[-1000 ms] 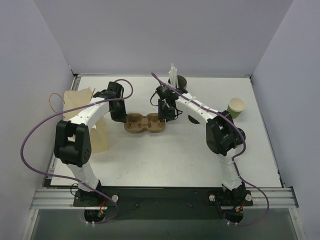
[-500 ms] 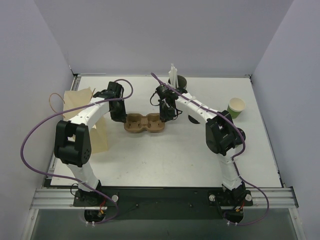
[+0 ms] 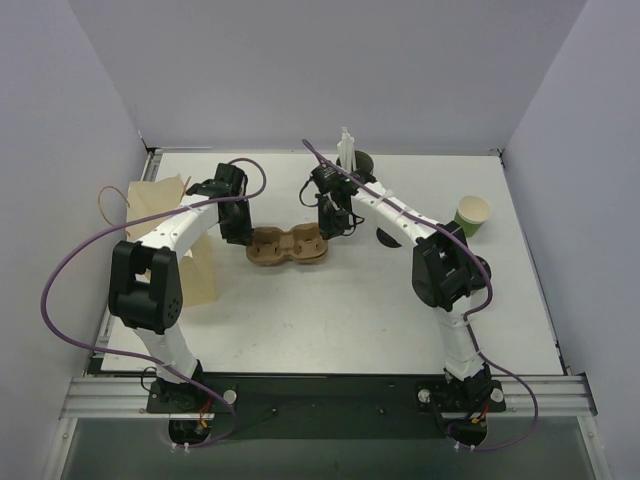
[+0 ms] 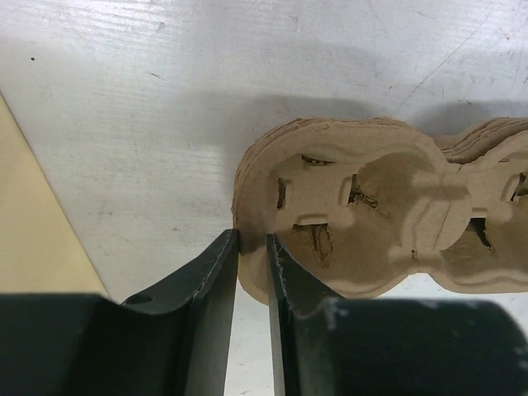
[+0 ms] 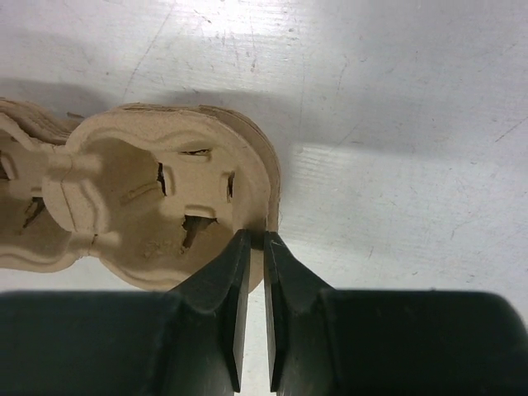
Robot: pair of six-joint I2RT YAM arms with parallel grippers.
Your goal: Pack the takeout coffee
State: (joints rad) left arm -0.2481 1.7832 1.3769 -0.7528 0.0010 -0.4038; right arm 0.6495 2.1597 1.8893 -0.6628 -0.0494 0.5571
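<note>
The green paper cup (image 3: 472,214) with a pale rim stands open at the table's right side. A round black lid (image 3: 386,238) lies flat near the middle, partly under the right arm. A brown pulp cup carrier (image 3: 288,246) lies at the centre. My left gripper (image 3: 243,235) is slightly open around its left rim; in the left wrist view my gripper (image 4: 252,239) straddles the carrier's rim. My right gripper (image 3: 328,228) is shut on its right rim; in the right wrist view my gripper (image 5: 256,238) pinches the carrier (image 5: 140,198). Stacked layers show at the carrier's edges.
A grey cup with white straws (image 3: 352,158) stands at the back, just behind the right arm. A brown paper bag (image 3: 160,215) with a handle lies at the left edge. Purple cables loop over both arms. Walls enclose the table on three sides.
My right gripper has moved a little back and up with the carrier's right rim, and the carrier has shifted slightly left. The left gripper has barely moved.
</note>
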